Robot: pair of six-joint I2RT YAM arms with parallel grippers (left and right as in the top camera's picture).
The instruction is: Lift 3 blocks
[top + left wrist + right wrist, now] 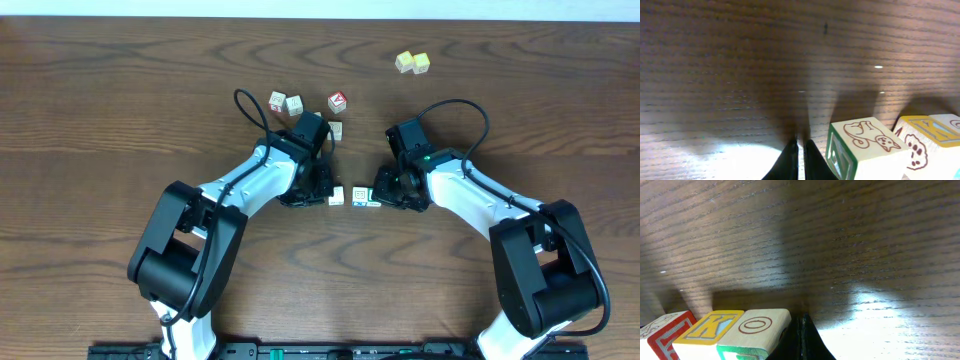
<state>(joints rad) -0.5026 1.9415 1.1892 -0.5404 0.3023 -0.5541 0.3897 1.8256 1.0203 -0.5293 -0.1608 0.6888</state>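
My left gripper (322, 193) was clenched on nothing, its tips down at the table (100, 120) just beside the left end of a row of three blocks (357, 196). My right gripper (384, 197) was clenched empty too, at the row's other end. The row lay between my two tips near the table's middle, the left block a little apart from the other two, which were touching.

From my left wrist, my closed fingers (788, 162) sat next to the cat block (865, 142), with the K block (922, 132) beyond it. From my right wrist, the O block (757, 327) was nearest. I could not tell whether my tips pressed against the blocks.

Bare wood stretched wide to my left and right, and the far edge ran along the top of the overhead view. Toward it lay six more cubes:
- a pair of cubes (277, 101) side by side
- one red-faced cube (338, 101)
- one single cube (337, 130) close to my left arm
- two pale-yellow cubes (404, 61) nearest the far edge
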